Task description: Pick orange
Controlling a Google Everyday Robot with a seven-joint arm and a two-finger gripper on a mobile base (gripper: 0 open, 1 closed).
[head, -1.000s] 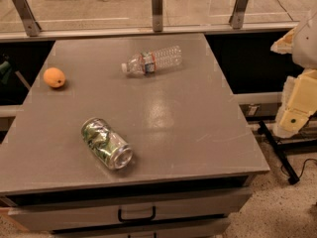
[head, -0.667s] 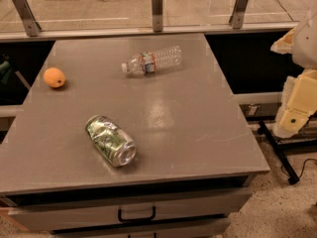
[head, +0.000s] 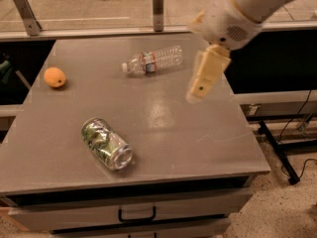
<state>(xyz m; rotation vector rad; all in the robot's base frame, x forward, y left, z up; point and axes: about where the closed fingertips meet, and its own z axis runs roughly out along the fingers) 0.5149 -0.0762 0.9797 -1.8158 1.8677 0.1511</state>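
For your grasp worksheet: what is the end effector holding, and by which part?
Nothing. The end effector hangs over the right of the table; the orange lies apart near its left edge.

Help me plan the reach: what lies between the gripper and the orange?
Camera view: bare tabletop between the gripper, hovering over its right side, and the orange; the water bottle lies just beyond that line, the can nearer the front.

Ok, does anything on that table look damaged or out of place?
The green can, front left, is lying on its side. The water bottle lies flat at the back. The orange looks intact, and the tool hangs above the table on the right.
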